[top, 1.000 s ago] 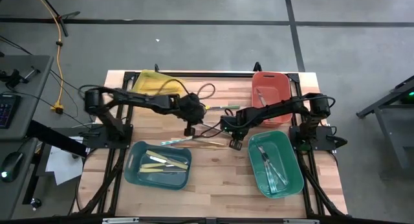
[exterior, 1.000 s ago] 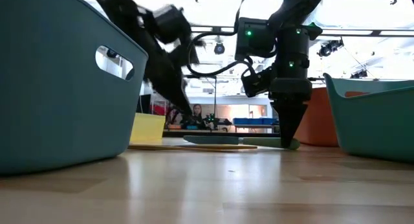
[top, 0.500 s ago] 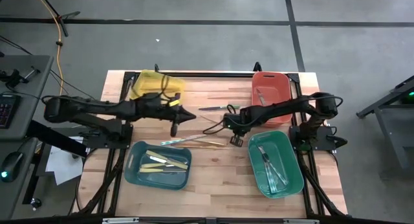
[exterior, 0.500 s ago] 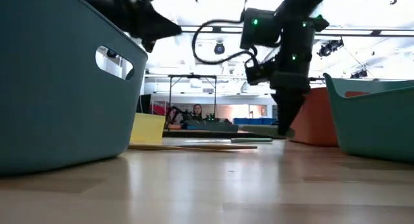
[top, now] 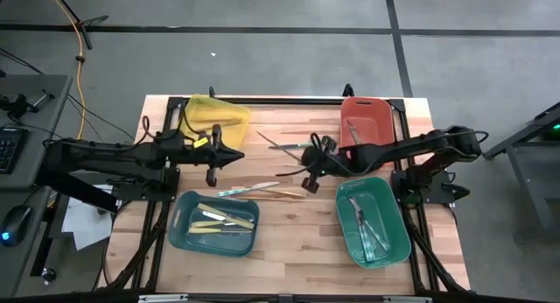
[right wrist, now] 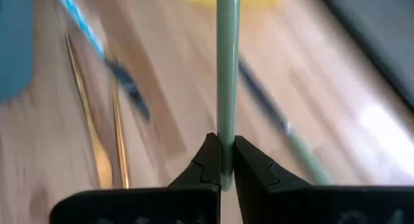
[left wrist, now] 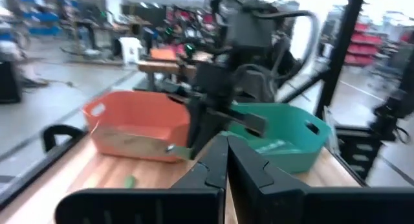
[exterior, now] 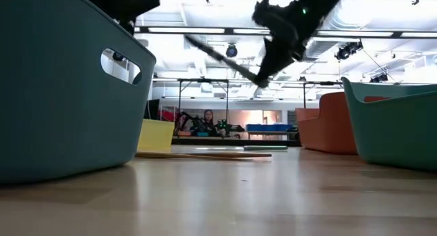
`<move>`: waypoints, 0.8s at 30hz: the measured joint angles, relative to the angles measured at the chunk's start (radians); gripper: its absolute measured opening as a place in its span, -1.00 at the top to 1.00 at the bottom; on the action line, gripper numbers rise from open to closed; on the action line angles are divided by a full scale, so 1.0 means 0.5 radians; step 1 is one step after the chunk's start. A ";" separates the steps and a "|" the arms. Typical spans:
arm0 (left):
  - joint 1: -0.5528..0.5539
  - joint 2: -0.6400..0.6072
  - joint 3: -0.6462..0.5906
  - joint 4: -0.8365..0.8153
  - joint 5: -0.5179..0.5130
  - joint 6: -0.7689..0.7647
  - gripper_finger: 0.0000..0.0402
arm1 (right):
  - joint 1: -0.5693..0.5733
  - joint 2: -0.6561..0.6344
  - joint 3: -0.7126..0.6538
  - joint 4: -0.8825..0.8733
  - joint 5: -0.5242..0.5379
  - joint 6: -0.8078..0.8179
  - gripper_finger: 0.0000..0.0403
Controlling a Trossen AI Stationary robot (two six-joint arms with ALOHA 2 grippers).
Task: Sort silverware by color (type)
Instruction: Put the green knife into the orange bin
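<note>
My right gripper point(top: 308, 163) point(exterior: 263, 78) hangs above the table's middle, shut on a thin pale-green-handled utensil point(right wrist: 226, 62) point(exterior: 218, 55). My left gripper point(top: 238, 155) point(left wrist: 226, 146) is shut and empty. It points level toward the right, beside the yellow bin point(top: 214, 115). Teal and gold utensils point(top: 262, 191) lie flat on the wood, and another piece point(top: 289, 146) lies farther back. Cream utensils lie in the blue bin point(top: 184, 237), silver ones in the green bin point(top: 398, 242). My right gripper pinches the utensil's pale green handle point(right wrist: 226, 149) between its two fingertips, close to one end. The fingers slant down from the right. The utensil is lifted clear of the table and slopes up toward the left, away from the fingers point(exterior: 273, 52).
An orange bin point(top: 366, 119) with a utensil in it stands at the back right. The yellow bin sits at the back left. Bare wood lies along the near edge between the blue and green bins.
My right gripper has risen from the table with the green-handled utensil, which now hangs clear and tilted. My left gripper has drawn back toward the table's left edge, risen, and tipped from pointing down to level, staying shut.
</note>
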State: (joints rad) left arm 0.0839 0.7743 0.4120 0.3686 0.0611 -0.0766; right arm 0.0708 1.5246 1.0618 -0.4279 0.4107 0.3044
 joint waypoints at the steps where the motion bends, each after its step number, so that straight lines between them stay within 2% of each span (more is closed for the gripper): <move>1: -0.007 -0.020 -0.012 0.010 -0.050 0.001 1.00 | 0.012 -0.001 0.000 0.086 0.060 -0.039 0.98; 6: -0.012 -0.101 -0.038 0.006 -0.327 0.097 1.00 | -0.038 0.002 0.004 0.548 0.146 -0.322 0.98; 10: -0.001 -0.129 -0.038 0.004 -0.507 0.262 1.00 | -0.114 -0.019 0.005 0.748 0.157 -0.554 0.98; 14: 0.027 -0.136 -0.038 -0.014 -0.525 0.318 1.00 | -0.198 -0.027 0.006 0.819 0.173 -0.720 0.98; 18: 0.030 -0.135 -0.037 -0.153 -0.530 0.559 1.00 | -0.300 -0.029 0.006 0.818 0.181 -0.880 0.98; 21: 0.030 -0.136 -0.038 -0.258 -0.589 0.730 1.00 | -0.391 -0.031 0.005 0.818 0.170 -0.957 0.98; 24: 0.032 -0.135 -0.038 -0.288 -0.703 0.802 1.00 | -0.492 -0.031 0.006 0.820 0.067 -0.976 0.98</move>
State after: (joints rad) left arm 0.0998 0.7070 0.3931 0.2244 -0.2905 0.3244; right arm -0.1749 1.5089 1.0648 -0.0181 0.4441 -0.1834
